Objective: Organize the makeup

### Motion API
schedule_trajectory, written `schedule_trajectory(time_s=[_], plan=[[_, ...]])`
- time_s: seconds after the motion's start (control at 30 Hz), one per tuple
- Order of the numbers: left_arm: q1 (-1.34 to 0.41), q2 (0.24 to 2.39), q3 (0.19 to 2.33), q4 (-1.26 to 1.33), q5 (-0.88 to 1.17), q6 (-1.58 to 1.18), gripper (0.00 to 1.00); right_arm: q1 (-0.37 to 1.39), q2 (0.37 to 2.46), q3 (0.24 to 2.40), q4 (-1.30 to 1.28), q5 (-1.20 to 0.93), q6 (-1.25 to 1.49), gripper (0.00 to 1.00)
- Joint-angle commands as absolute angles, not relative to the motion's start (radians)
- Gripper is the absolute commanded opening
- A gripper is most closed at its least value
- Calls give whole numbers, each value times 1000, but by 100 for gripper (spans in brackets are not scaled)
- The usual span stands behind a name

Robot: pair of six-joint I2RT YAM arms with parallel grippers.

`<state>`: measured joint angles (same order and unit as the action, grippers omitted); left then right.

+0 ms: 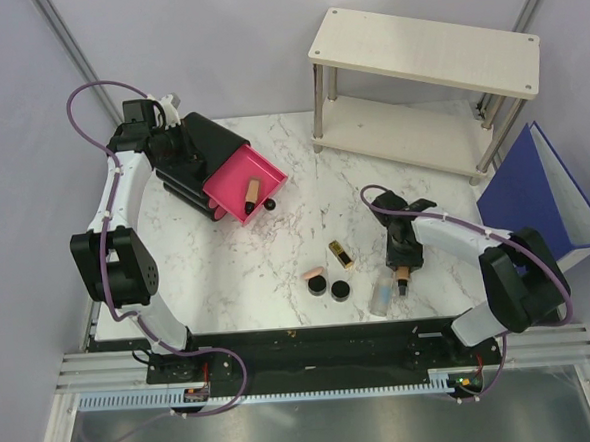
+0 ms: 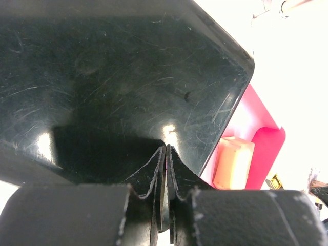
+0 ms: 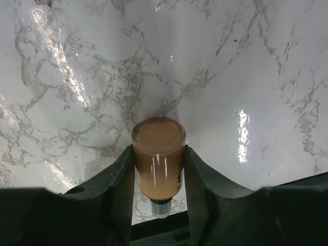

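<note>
makeup tube [image 3: 158, 159] pinched by the right gripper [image 3: 159, 148]; we fear its glossy round body slips; left gripper [image 2: 165, 149] is shut and empty by the black box [image 2: 118, 77].

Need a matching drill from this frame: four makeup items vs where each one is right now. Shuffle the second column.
Items
1. tan bottle
2. lipstick
3. tan tube
4. clear tube

Places
a. in the box's pink drawer
b. on the table, beside the held bottle
c. between the right gripper's fingers
d. on the table, just beyond the black compacts

Pairs: 1-c, 2-d, 3-a, 4-b
</note>
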<state>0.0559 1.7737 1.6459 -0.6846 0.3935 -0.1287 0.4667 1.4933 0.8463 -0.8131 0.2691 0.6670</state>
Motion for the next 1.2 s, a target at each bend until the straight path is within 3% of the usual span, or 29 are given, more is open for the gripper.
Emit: schedule_trajectory(time_s=[0.0,0.17,0.23,0.77,0.93,1.17], plan=[[60,1842,1572,-896,301,-66,12,459,1483,886,-794,328,658,0],[60,1839,1571,-896,298,-64,12,453,1496,1093,-853,393,595,0],[60,1838,1571,-896,301,-66,12,449,1551,1268,-891,388,554,0],[60,1835,1562,-899,298,-67,12,584,2069,2219,-899,86,604,0],[60,1835,1565,-904,307,-71,12,646,2190,2364,-830,5,652,0],[60,1836,1562,-907,307,-71,12,704,2230,2336,-651,-110,726,0]])
